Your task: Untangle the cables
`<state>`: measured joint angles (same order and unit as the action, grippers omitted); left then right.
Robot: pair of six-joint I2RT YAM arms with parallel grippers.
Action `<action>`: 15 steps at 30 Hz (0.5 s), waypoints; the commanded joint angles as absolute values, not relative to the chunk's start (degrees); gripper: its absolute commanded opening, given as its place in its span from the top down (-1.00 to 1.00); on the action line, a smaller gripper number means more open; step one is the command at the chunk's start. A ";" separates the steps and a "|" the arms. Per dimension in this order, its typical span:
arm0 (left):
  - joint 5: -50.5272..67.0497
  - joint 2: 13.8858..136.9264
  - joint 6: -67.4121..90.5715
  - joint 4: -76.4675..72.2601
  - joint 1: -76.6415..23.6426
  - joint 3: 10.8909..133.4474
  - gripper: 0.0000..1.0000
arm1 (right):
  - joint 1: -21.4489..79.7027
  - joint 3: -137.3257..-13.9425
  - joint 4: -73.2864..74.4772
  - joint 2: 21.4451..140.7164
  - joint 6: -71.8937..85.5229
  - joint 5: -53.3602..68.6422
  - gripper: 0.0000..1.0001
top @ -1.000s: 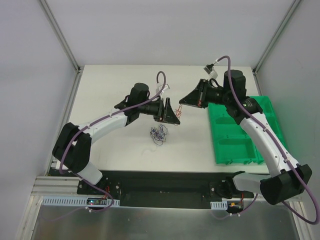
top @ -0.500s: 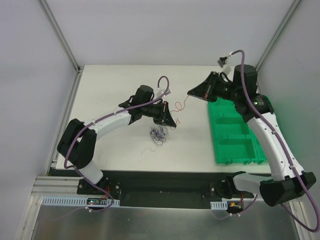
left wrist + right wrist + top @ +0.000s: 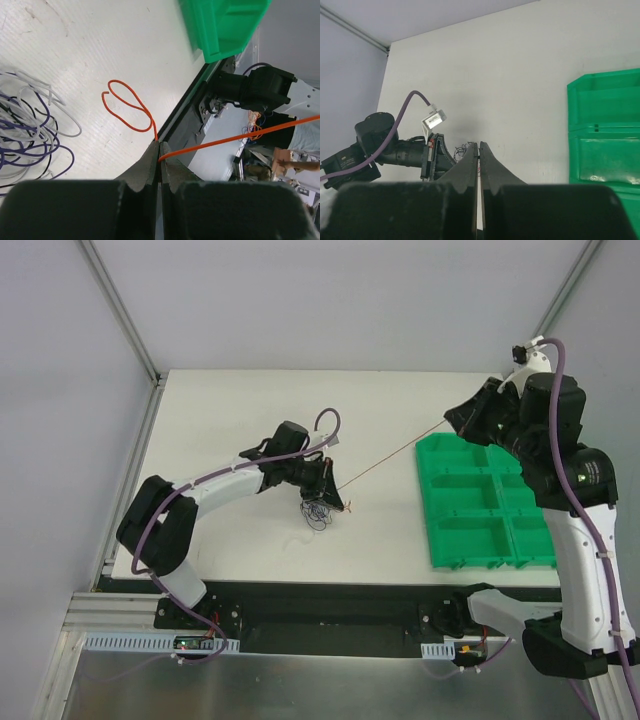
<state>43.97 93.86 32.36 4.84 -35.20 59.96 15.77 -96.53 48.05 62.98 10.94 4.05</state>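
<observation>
Left tool (image 3: 160, 150): fingers pressed together, clamped on the orange wire (image 3: 240, 137) right at the tips. It sits low over the table (image 3: 230, 410), near the middle.

Knot (image 3: 30, 130): whitish, purple and black loops, lying on the table just beside the left tool, on its near side in the top view. Nothing grips it.

Orange wire, slack end: a short curl sticks out above the table past the left tool's tips, on the side away from the knot. In the left wrist view it is apart from the knot, with no crossing visible.

Orange wire, main run: a straight, taut line from the left tool up and away to the far right. Long axis is near-left to far-right.

Right tool (image 3: 452, 420): raised, fingers together. The taut wire ends at its tip, so I judge it is clamped on the far end. The right wrist view shows the closed fingers but the wire is too thin to make out there.

Green tray (image 3: 470, 530): on the right of the table, with the right tool above its far-left corner.

Judgement: the wire looks pulled free. The left tool is much the nearer to the knot; the tray lies right of the wire's line.

Writing: a white tag on the left arm's wrist, print too small to read. No brands legible.
</observation>
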 commanded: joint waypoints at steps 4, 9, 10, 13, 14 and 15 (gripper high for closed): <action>47.20 97.12 30.85 11.42 -34.54 66.87 0.49 | 14.68 -104.67 46.49 63.81 6.33 -5.97 0.99; 45.62 95.63 30.50 12.04 -34.45 69.70 0.00 | 14.33 -109.41 46.41 66.79 5.45 -7.56 0.99; 45.18 95.19 30.24 12.13 -34.45 69.70 -0.02 | 14.33 -110.29 46.49 67.58 4.75 -8.34 0.99; 45.35 94.22 30.15 12.65 -34.01 69.70 -0.04 | 13.98 -112.32 46.50 69.16 2.47 -12.55 0.99; 45.44 93.78 30.15 12.83 -33.93 69.70 -0.04 | 13.63 -112.85 46.23 69.52 1.59 -13.70 0.99; 45.79 93.52 30.23 13.09 -33.93 69.78 -0.04 | 13.36 -113.03 45.97 70.04 0.62 -14.93 0.99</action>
<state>45.41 96.95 31.75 11.35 -34.41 68.05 14.50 -110.43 48.18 68.14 5.02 -8.38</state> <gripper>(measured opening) 0.518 0.009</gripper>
